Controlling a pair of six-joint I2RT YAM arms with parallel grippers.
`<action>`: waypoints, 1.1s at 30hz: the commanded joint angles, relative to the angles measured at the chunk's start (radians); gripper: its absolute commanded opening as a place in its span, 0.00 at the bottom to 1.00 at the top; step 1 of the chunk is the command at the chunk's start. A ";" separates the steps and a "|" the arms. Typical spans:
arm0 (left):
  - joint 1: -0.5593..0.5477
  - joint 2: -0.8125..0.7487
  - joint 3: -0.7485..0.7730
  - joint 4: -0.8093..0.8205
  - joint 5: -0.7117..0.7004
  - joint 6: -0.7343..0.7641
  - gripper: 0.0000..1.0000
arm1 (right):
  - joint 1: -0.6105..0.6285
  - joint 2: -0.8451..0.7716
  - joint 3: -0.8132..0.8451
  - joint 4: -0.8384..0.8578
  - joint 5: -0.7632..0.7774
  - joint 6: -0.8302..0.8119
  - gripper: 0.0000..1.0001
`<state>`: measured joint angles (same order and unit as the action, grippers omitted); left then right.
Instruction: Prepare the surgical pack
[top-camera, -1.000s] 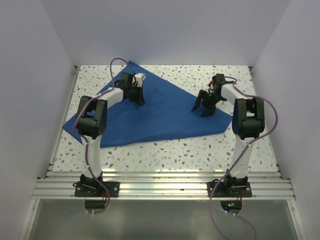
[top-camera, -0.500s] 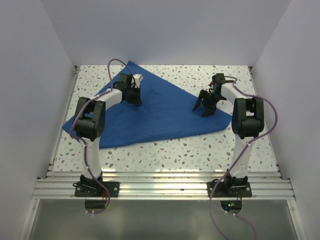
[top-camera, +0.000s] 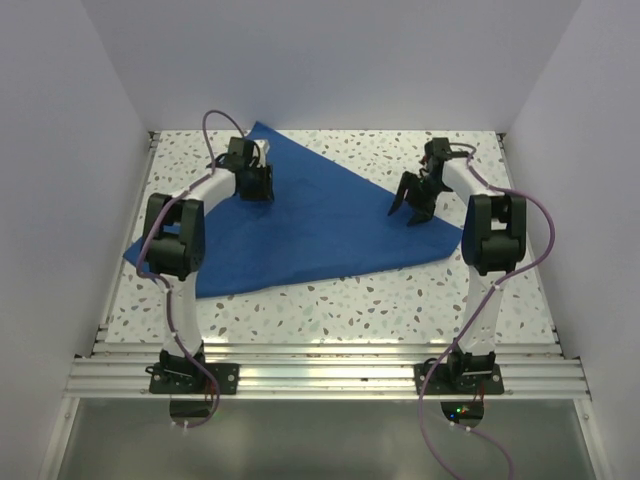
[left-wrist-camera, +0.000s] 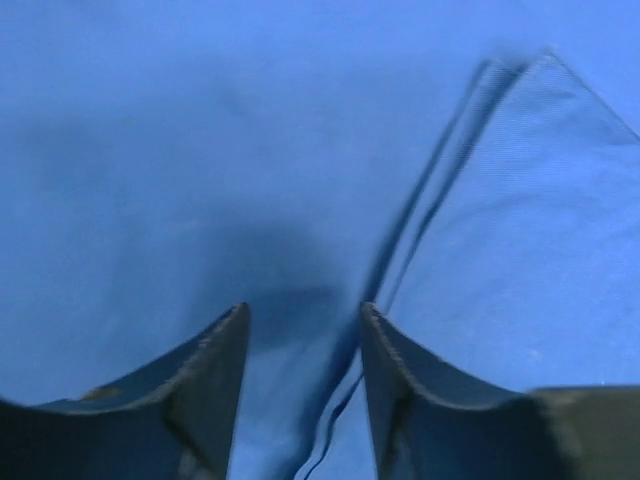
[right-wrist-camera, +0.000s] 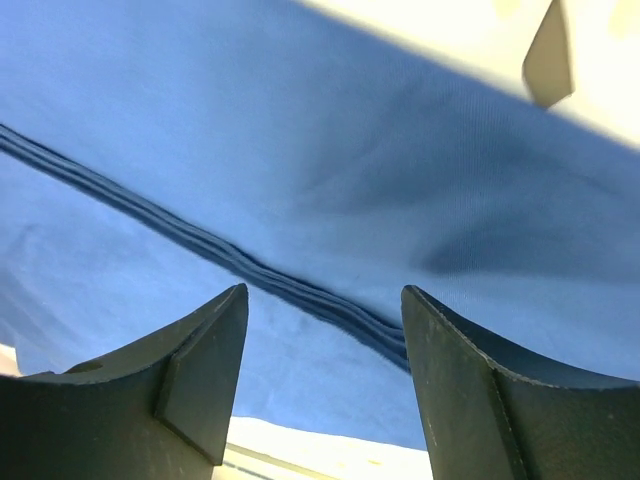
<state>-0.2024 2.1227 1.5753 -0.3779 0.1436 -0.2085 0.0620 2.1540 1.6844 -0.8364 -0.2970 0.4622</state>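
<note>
- Left gripper (top-camera: 254, 186) is hanging over the far-left part of the drape (top-camera: 320, 225), its jaws standing apart with nothing between them; in the wrist view its fingertips (left-wrist-camera: 225, 335) are pointing down at bare blue cloth just beside a folded edge (left-wrist-camera: 430, 200).
- Right gripper (top-camera: 410, 206) is likewise standing released and empty, hovering above the cloth's right side, where a stacked seam (right-wrist-camera: 200, 245) is running under its jaws.
- Blue drape is lying spread across the speckled table (top-camera: 400, 300), one corner pointing to the back wall, another reaching toward the right arm; nothing else of the pack is showing on it.
- Each arm is working its own side, probably so that the cloth is being pulled flat from two ends at once.
- Remaining folds are suggesting that the spreading is not yet finished, so each gripper is likely lining up on an edge it can pinch.
</note>
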 joint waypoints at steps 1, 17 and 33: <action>0.017 -0.110 0.029 -0.044 -0.026 -0.058 0.53 | 0.021 -0.046 0.101 -0.059 0.055 -0.022 0.67; 0.020 -0.377 -0.098 -0.316 -0.191 -0.135 0.62 | -0.014 -0.221 0.006 -0.120 0.136 -0.028 0.75; 0.032 -0.592 -0.302 -0.302 -0.226 -0.161 0.54 | -0.272 -0.244 -0.226 0.057 0.283 0.001 0.76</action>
<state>-0.1833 1.5623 1.2545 -0.6739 -0.0349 -0.3573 -0.2092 1.9553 1.4715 -0.8581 -0.0624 0.4702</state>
